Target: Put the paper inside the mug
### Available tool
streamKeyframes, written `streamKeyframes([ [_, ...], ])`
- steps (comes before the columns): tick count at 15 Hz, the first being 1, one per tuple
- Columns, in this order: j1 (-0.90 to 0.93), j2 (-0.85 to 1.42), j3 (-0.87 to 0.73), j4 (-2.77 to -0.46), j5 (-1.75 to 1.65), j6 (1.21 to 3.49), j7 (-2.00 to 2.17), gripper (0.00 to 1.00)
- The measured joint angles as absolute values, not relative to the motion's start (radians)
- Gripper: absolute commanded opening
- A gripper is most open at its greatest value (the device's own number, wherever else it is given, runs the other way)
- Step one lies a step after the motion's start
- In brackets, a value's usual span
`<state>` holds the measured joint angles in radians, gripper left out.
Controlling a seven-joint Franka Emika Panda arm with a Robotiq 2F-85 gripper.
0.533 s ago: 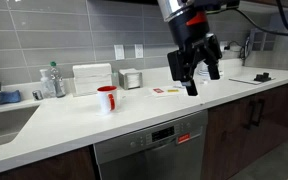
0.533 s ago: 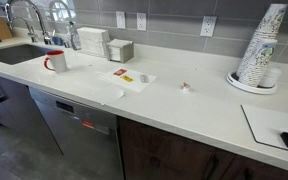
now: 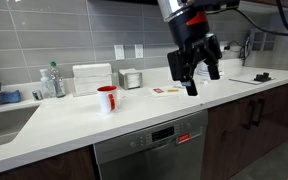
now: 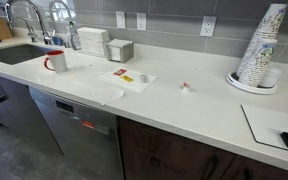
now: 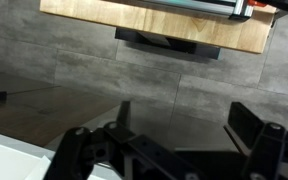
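Paper (image 4: 121, 94), a small white scrap, lies near the front edge of the counter (image 4: 189, 112), well right of the mug (image 4: 56, 61). It is probably light, limp and flat, so pinch one edge gently. The gripper (image 3: 200, 78) hangs high above, jaws apart and empty.

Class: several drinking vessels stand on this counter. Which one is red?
The mug with a handle, standing alone beside the sink. The other cups are pale and stacked in a tall tower.
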<state>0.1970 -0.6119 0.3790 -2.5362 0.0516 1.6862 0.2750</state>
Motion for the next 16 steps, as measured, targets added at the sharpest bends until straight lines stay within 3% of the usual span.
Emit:
streamKeyframes([
  [10,0.092,-0.556,0.299,-2.552,0.022,1.717,0.395,1.00],
  [16,-0.026,-0.407,0.194,-2.562,-0.009,1.951,0.442,1.00],
])
